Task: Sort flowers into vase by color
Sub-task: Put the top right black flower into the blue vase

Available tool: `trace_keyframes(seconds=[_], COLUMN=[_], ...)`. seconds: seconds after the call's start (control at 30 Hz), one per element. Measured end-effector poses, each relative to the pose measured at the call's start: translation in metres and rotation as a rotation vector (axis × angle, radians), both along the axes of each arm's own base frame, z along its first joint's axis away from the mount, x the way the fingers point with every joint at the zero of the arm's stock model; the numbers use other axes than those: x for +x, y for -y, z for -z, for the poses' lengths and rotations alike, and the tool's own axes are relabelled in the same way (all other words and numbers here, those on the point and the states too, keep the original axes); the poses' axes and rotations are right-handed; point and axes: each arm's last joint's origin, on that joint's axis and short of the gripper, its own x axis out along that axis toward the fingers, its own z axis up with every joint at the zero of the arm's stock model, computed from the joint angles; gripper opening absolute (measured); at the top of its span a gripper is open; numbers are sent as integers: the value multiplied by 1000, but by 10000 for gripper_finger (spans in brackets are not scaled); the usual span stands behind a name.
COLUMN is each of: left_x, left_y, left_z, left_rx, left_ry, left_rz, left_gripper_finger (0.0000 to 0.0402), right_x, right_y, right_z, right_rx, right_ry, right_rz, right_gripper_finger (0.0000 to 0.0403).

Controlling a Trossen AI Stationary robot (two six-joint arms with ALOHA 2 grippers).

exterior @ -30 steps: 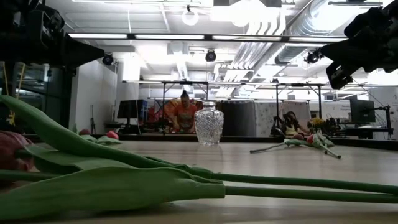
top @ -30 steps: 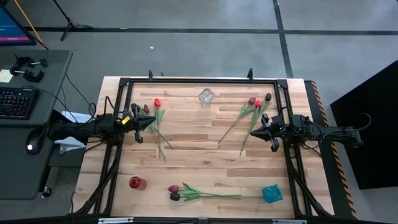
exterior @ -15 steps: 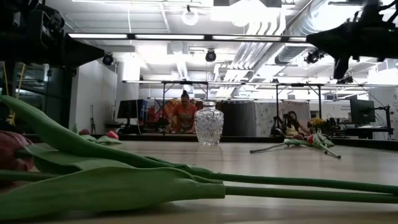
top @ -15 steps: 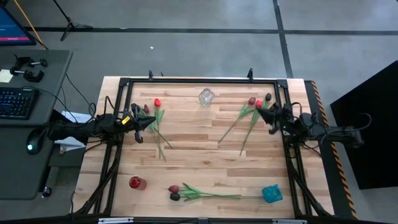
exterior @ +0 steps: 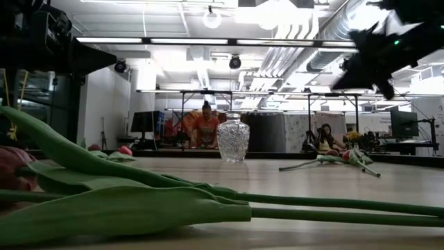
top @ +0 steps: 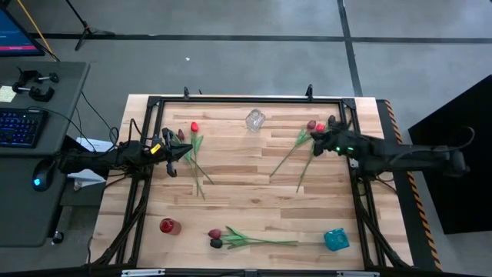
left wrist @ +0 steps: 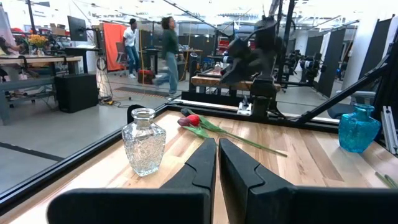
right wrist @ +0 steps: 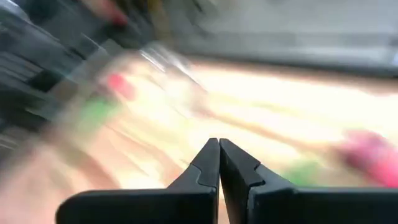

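Note:
Three groups of tulips lie flat on the wooden table: one at the far left (top: 194,150), one at the far right (top: 307,146) with red and dark heads (top: 320,128), and one at the near edge (top: 246,238), which fills the low view's foreground (exterior: 139,187). A clear glass vase (top: 254,119) stands at the far middle. My right gripper (top: 316,140) is shut and empty, up in the air over the far-right tulips. My left gripper (top: 185,152) is shut and empty beside the far-left tulips.
A small red vase (top: 169,226) stands near the front left and a blue vase (top: 335,239) near the front right. A black frame (top: 246,100) runs round the table. People move in the room beyond.
My right gripper has swung toward the table's far edge and come over the heads of the far-right tulips, turning as it went. It stays shut. The tulips and vases have not moved.

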Motion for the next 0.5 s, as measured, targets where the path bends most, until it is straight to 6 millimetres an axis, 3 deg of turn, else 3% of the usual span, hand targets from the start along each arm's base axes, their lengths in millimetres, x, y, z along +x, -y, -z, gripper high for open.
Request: trace_keyframes(seconds=[0.17, 0.33, 0.5], left_x=[0, 0, 0], left_y=[0, 0, 0], left_z=[0, 0, 0], left_rx=[0, 0, 0], left_ry=[0, 0, 0], left_rz=[0, 0, 0], left_gripper_finger=[8, 8, 8], right_x=[9, 14, 12], right_y=[11, 18, 21], right_z=[13, 41, 55], right_rx=[123, 255, 303], right_ry=[-353, -531, -640], right_rz=[179, 291, 380], right_gripper_finger=[1, 1, 1])
